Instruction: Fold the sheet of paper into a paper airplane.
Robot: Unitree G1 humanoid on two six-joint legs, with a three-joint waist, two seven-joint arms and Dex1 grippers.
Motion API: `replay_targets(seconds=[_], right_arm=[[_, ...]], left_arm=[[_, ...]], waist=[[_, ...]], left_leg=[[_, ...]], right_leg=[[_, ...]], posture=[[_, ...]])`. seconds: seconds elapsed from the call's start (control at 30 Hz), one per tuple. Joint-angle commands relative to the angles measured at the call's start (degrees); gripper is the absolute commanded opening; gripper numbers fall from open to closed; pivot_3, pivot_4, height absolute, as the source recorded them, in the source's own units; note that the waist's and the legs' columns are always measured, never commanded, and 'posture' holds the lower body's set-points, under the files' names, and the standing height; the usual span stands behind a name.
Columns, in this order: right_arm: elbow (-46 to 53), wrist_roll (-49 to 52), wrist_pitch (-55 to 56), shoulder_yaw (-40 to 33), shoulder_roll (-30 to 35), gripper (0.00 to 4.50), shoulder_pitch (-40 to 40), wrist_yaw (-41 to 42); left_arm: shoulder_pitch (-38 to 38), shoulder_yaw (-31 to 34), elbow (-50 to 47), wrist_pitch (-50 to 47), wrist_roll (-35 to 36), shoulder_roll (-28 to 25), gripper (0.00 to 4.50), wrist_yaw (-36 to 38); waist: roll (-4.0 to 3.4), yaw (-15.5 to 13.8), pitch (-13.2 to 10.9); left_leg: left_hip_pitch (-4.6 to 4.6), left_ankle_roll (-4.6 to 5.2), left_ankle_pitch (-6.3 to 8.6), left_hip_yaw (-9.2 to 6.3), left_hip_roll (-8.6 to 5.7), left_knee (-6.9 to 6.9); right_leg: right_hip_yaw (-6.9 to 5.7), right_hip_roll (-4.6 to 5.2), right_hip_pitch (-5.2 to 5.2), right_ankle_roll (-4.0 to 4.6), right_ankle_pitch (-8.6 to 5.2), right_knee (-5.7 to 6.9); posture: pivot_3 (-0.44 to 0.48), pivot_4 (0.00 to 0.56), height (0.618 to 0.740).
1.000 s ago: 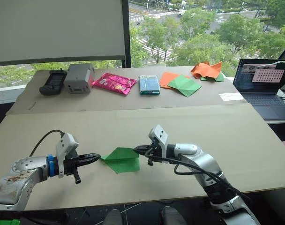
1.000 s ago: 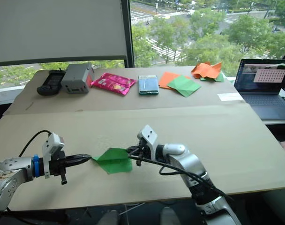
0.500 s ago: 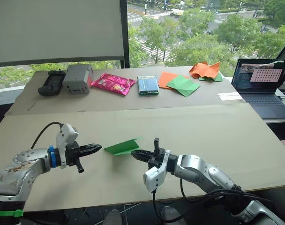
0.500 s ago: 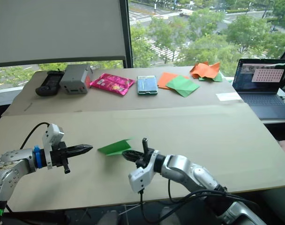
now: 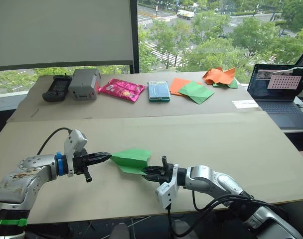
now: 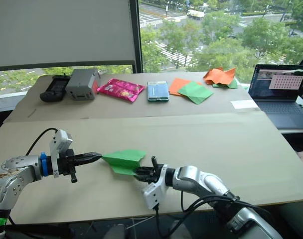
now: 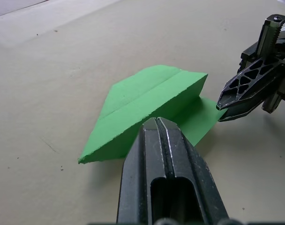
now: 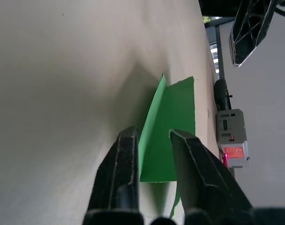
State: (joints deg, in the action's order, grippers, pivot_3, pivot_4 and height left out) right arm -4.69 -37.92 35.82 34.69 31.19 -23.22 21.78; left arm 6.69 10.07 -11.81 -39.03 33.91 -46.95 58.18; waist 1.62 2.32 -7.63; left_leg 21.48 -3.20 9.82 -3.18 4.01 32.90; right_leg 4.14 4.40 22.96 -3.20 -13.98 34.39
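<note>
I've got L claw (image 5: 105, 157) hovering empty by the paper airplane (image 5: 130, 161) so R claw (image 5: 147, 174), fingers apart round its lower flap, can crease it.

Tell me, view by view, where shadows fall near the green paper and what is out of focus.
Left eye view: daylight from the windows; the paper airplane casts a soft shadow toward the table's near edge. Left wrist view: a dark shadow under the paper's edge; the left gripper looks soft up close. Right wrist view: a shadow beside the paper; the right gripper fingers are blurred.

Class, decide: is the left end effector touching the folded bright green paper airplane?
Not touching. In the left wrist view the left end effector, fingers shut, hovers in front of the folded bright green paper airplane.
</note>
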Motion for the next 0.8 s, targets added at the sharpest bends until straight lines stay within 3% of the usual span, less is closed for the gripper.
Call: replay_targets(seconds=[0.03,0.33,0.5,0.57,0.8], right_arm=[[5.91,6.7,-1.64,-4.13,1.39,2.34,1.14,3.86],[15.51,16.59,-7.19,-9.38,2.02,2.34,0.86,12.31],[19.43,28.33,-34.19,-11.76,-6.97,2.34,1.61,17.7],[18.9,29.72,-39.76,-11.67,-9.29,2.34,0.92,18.93],[17.56,35.97,-55.07,-12.07,-14.77,0.1,-1.21,21.62]], left_arm=[[-0.12,0.28,-0.51,1.31,0.01,-0.12,0.0,0.57],[-2.35,-1.48,-0.29,4.03,-1.6,0.56,0.0,1.65],[-1.86,-2.28,0.39,4.73,-2.08,1.54,0.0,1.63],[-1.65,-2.37,0.59,4.83,-2.17,1.7,0.0,1.59],[-1.9,-2.11,0.63,5.2,-2.2,1.79,0.0,1.41]], waist=[[0.0,-0.02,0.0],[-0.02,0.01,-0.01],[0.0,-0.04,0.0],[-0.02,-0.22,0.01],[-0.08,-0.28,-0.02]], left_leg=[[0.0,0.0,0.0,0.0,0.0,0.0],[-0.08,0.0,0.0,0.0,0.0,-0.01],[-0.07,0.0,0.0,-0.01,0.01,-0.01],[-0.08,0.0,0.0,-0.01,0.01,0.01],[-0.05,-0.03,0.02,0.0,0.01,-0.02]], right_leg=[[0.0,0.0,0.0,0.0,0.0,0.0],[0.0,0.01,-0.03,0.0,0.0,0.02],[0.0,-0.01,-0.05,0.0,0.0,0.1],[0.0,-0.01,-0.03,0.01,0.0,0.19],[-0.01,0.0,0.08,0.01,0.0,0.2]], posture=[[0.0,0.15,0.718],[0.0,0.15,0.718],[0.0,0.15,0.718],[0.0,0.15,0.718],[0.0,0.15,0.718]])
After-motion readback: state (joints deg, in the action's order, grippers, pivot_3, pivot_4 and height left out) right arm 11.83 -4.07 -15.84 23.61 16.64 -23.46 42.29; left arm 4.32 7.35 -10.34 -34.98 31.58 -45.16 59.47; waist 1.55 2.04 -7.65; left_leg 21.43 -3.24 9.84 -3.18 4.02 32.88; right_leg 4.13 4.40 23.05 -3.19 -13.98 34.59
